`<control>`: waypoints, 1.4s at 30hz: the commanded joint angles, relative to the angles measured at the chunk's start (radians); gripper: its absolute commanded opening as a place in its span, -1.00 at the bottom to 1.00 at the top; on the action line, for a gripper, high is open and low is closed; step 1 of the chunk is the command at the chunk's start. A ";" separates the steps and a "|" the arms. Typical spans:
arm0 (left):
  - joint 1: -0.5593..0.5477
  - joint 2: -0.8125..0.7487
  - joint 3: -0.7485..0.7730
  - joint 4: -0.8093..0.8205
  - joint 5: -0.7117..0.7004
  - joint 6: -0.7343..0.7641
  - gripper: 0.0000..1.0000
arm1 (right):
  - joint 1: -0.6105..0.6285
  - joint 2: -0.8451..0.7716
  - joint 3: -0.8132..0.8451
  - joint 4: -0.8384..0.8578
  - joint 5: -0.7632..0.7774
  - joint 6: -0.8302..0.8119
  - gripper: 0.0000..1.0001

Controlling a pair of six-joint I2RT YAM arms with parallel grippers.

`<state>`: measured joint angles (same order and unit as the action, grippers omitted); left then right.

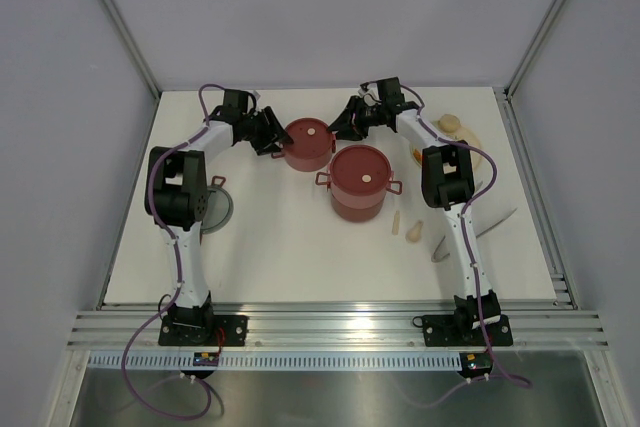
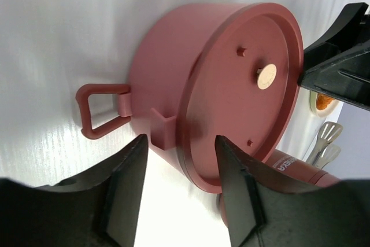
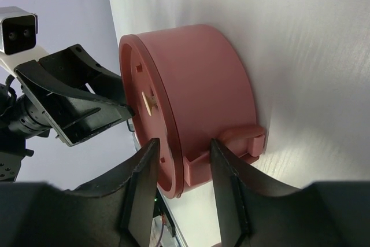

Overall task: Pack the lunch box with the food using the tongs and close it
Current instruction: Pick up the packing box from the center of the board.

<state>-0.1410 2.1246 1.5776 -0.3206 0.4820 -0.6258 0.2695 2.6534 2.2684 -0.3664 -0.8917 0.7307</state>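
Between the two pincers, at the far middle of the white surface (image 1: 300,237), a lidded dark-red bowl (image 1: 307,144) of the lunch box is flanked from both sides. The left pincer (image 1: 272,134) is seen partly open, its dark fingers (image 2: 128,172) straddling the lid's rim and a small lug on the bowl's wall; whether the pads touch cannot be told. The right pincer (image 1: 345,125) is likewise partly open, its fingers (image 3: 141,183) set either side of the lid edge just beside the bowl's side handle (image 3: 245,141), and contact cannot be told there either. Nothing is seen lifted: the bowl's base rests on the surface.

Nearer than the pincers, just beside the flanked bowl, a second, taller lidded stack (image 1: 361,182) of the lunch box is seen, with only a narrow gap between the two. Right of the right pincer, near the right edge, a cream plate (image 1: 470,147) carries some food (image 1: 452,124), and two beige pieces (image 1: 413,231) lie loose nearer the arm bases. The tongs (image 1: 478,234) lie behind the right arm's lower link, close to the right edge. A grey lid (image 1: 222,209) lies beside the left arm. Open room is left on the surface's near left part and far edge.
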 commanded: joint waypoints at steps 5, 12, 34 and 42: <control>0.000 0.001 0.035 0.022 0.035 0.021 0.12 | 0.014 -0.009 -0.020 -0.002 -0.009 -0.022 -0.23; 0.007 -0.005 0.038 0.023 0.041 0.046 -0.04 | 0.013 -0.006 -0.018 -0.012 -0.006 -0.033 -0.34; 0.041 0.028 0.025 0.132 0.083 -0.021 -0.16 | 0.008 0.016 -0.007 -0.034 -0.013 -0.045 -0.35; 0.040 0.024 0.001 0.169 0.079 -0.058 -0.37 | 0.008 0.022 -0.003 -0.042 -0.010 -0.045 -0.35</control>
<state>-0.1032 2.1586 1.5749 -0.2371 0.5365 -0.6651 0.2695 2.6534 2.2566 -0.3645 -0.9073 0.7071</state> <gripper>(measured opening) 0.342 0.368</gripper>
